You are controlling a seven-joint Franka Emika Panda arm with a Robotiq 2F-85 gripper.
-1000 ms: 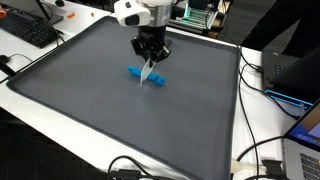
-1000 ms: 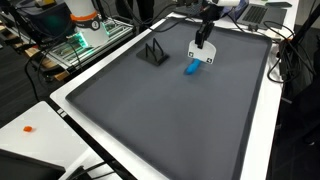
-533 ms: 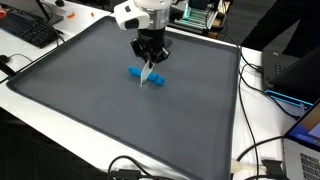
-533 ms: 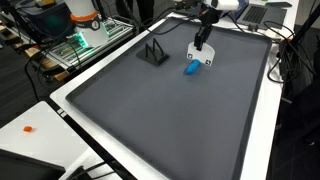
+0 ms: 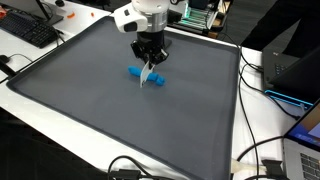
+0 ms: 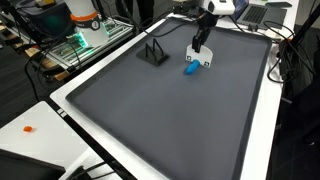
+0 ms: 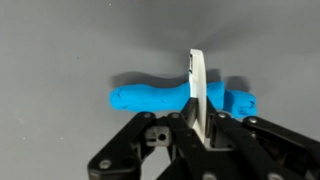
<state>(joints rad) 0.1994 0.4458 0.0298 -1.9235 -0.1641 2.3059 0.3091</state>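
We have the jaws clamped on the thin white strip (image 7: 196, 85), upright across the blue piece (image 7: 150, 97) just below them: grasp done, strip not yet set down.

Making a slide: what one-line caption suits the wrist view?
Shut gripper holds a white strip on edge across a blue piece lying on the grey mat.

Your counter (image 5: 50, 120) carries a wide dark grey mat (image 5: 200, 110); a keyboard (image 5: 30, 30) and loose cables (image 5: 255, 165) sit around its edges.
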